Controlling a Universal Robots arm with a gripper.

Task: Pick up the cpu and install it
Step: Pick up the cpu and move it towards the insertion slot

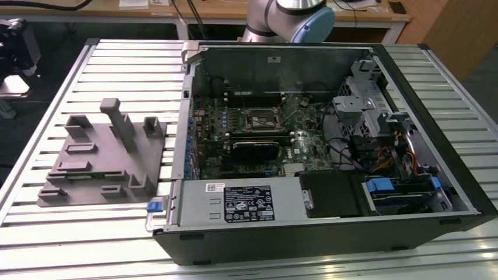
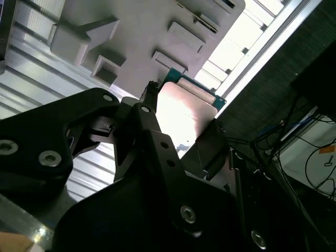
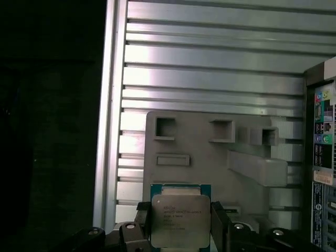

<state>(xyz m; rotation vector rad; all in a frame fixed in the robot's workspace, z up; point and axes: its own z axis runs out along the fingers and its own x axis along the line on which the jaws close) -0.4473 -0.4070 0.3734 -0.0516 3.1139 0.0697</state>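
Claw (image 3: 180, 231) pinches the cpu (image 3: 180, 219) by two opposite edges, the chip between its fingers and the gray fixture tray (image 3: 210, 157) beyond it. To carry well, I'd hold the chip level, the squeeze light and the travel slow, minding the computer case (image 3: 321, 157) to one side.

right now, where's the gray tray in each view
Exterior view: the gray tray lies on the slatted table, to the exterior view's left of the computer case.
First wrist view: the tray lies behind the chip that the gripper holds.
Second wrist view: the tray lies beyond the same held chip.
Shared landmark: the slatted table under the tray, seen in both wrist views too.
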